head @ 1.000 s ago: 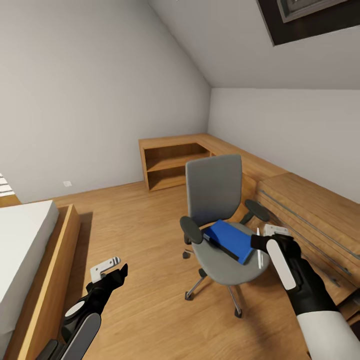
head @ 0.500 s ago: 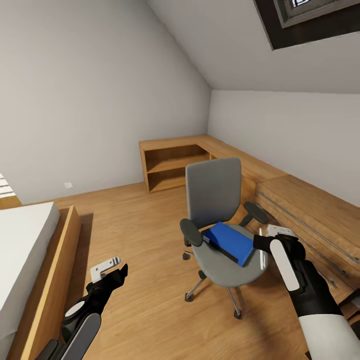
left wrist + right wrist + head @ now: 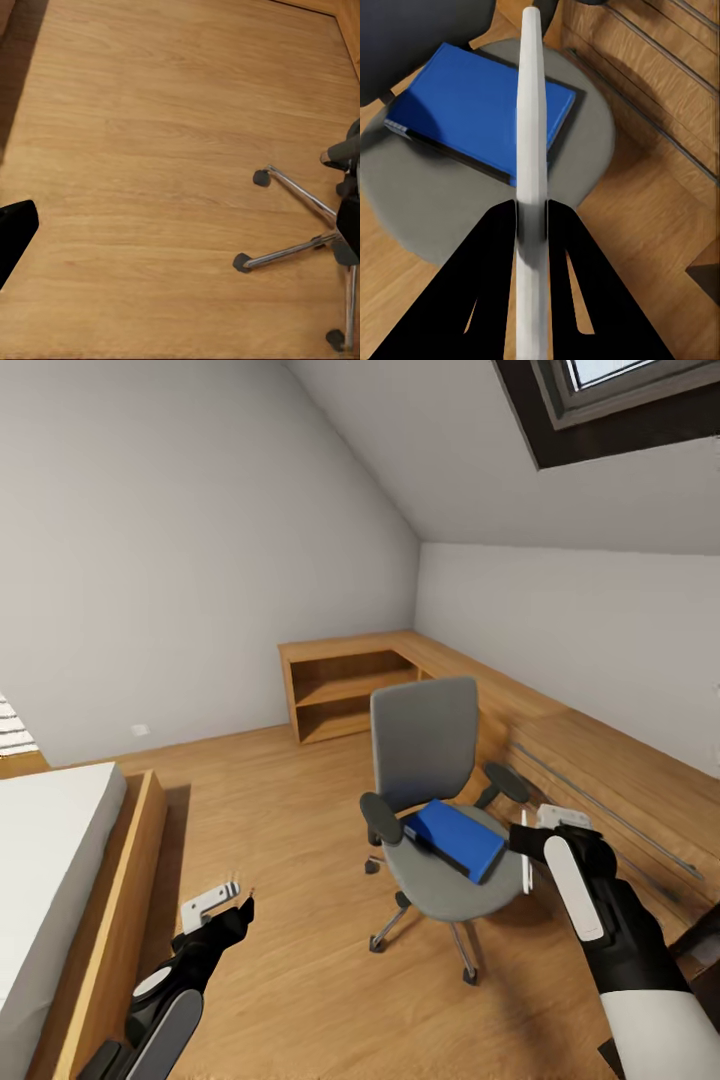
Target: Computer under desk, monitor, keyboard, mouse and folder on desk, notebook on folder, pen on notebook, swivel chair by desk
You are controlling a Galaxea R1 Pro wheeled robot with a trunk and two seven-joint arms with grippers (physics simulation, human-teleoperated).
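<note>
The grey swivel chair stands mid-floor on its chrome base. A blue flat item with a dark edge lies on the seat; I cannot tell whether it is the folder, the notebook or both stacked. My right gripper hovers at the seat's right edge, shut on the thin white pen, which points out over the blue item. My left gripper hangs open over bare floor left of the chair, both black fingers showing. Desk, monitor, keyboard, mouse and computer are out of view.
A bed in a wooden frame lines the left side. A low light-wood cabinet with long handles runs along the right wall, just behind the chair. An open wooden shelf unit fills the far corner. The ceiling slopes low, with a skylight.
The whole picture has shifted slightly downward, so the camera has moved. My right gripper still holds the pen beside the chair. The left arm has not visibly moved.
</note>
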